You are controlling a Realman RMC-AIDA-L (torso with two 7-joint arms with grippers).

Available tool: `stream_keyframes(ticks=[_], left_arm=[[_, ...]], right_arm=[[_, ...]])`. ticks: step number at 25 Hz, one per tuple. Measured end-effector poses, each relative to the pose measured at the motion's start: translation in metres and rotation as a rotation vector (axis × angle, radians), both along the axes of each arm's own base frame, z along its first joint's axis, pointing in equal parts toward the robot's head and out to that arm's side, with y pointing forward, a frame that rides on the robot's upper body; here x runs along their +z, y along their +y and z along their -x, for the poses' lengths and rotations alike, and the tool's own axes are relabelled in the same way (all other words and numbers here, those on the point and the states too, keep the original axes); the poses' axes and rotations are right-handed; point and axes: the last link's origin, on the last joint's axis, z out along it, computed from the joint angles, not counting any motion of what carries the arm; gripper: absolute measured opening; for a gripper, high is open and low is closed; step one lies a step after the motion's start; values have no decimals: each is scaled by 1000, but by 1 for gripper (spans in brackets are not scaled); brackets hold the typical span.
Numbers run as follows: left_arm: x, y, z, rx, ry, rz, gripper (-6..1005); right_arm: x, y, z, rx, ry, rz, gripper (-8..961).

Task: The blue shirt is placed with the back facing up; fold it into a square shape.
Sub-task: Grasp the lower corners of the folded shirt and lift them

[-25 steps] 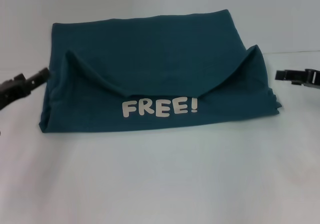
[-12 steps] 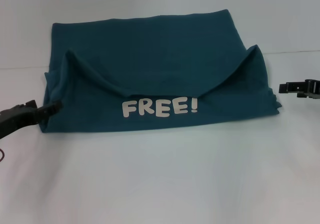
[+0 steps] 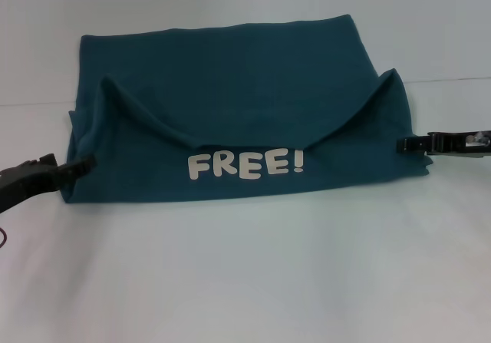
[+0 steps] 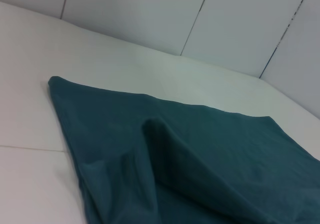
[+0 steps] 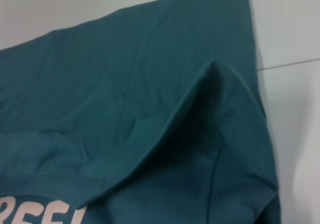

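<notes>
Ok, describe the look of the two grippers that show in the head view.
Both are black, slim and long. The left gripper narrows to a thin tip; its body is chunky and stepped, with a thin dark cable loop below it. The right gripper is a flat black bar with a small pale patch near the picture's edge.

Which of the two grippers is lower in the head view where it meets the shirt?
The left gripper: it meets the blue shirt near its front corner, while the right gripper sits higher on the opposite edge.
</notes>
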Motion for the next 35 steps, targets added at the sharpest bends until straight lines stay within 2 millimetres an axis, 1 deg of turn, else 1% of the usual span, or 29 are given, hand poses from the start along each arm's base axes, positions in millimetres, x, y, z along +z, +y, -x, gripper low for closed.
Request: stream_keyframes(ticks=[3, 7, 14, 19, 27, 35], left_arm=[[1, 0, 0, 0, 0, -1, 902], [2, 0, 0, -2, 3, -6, 901], [2, 3, 3, 16, 28, -9, 901], [-4, 8, 7, 45, 95, 10, 901], [-21, 14, -2, 22, 158, 65, 900], [-29, 15, -6, 4, 193, 85, 900]], right_arm=[[-4, 1, 1, 1, -12, -3, 734], [-4, 2, 0, 0, -16, -9, 734], [5, 3, 3, 13, 6, -15, 735], [9, 3, 7, 29, 24, -9, 735], [9, 2, 8, 31, 30, -1, 735], [8, 1, 6, 26, 33, -1, 734]])
